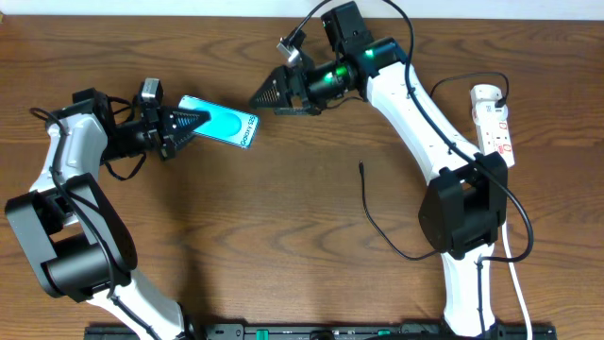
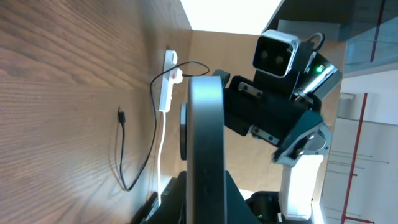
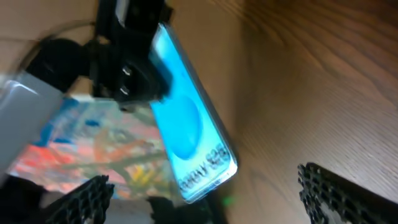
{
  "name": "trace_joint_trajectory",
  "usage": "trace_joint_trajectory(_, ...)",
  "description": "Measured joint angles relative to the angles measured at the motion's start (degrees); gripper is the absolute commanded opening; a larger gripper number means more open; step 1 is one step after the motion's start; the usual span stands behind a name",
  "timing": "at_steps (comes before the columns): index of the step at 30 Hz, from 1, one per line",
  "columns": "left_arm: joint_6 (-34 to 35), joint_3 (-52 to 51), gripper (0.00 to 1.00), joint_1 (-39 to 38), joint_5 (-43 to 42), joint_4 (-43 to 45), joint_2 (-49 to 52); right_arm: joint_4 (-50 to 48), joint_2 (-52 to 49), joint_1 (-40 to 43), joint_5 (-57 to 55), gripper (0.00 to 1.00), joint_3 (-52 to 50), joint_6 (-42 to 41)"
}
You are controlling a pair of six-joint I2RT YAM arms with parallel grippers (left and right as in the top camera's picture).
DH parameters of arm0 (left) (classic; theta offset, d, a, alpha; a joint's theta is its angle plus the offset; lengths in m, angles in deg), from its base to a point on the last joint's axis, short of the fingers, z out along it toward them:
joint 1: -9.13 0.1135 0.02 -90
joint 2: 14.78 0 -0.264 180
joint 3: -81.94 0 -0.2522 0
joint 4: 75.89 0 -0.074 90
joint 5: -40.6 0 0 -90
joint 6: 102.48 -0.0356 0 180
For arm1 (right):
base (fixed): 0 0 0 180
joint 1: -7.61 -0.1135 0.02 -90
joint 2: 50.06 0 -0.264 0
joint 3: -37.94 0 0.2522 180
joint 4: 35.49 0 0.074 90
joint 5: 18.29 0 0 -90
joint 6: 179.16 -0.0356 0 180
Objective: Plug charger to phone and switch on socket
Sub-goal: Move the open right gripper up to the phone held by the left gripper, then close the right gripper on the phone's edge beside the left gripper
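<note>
Phone: The phone (image 1: 225,124) is in the left gripper (image 1: 189,123). We see its bright blue-green screen, with a dark word at the free end.
Left gripper: It is pinched tight on one short end of the phone. From the left wrist camera we see the phone's thin grey edge sticking out in front of it.
Right gripper: The right gripper (image 1: 262,95) hangs just past the phone's free end and does not touch it. Its two black fingers (image 3: 329,186) are spread wide, with nothing between them.
Charger: The charger (image 1: 377,219) lies loose on the table (image 1: 283,255), well apart from the phone, out past its free end. Its small plug tip (image 1: 362,168) is the part nearest the phone. No gripper touches it.
Socket: The socket (image 1: 494,121) lies farther from the phone than the charger does, on the same side. It is white with red marks. We cannot tell if its switch is on or off.
Phone and table: The phone does not touch the wood.
</note>
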Motion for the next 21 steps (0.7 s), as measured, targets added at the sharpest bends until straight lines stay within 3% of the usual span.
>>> trace_joint_trajectory(7,0.0,0.0,0.07,0.0,-0.1,0.2,0.0,-7.7,0.0,0.1,7.0,0.98,0.0,-9.9)
trace_joint_trajectory(21,0.0,0.0,0.07,0.0,-0.1,0.6,-2.0,-23.2,0.0,5.7,16.6,0.99,-11.3,-13.2)
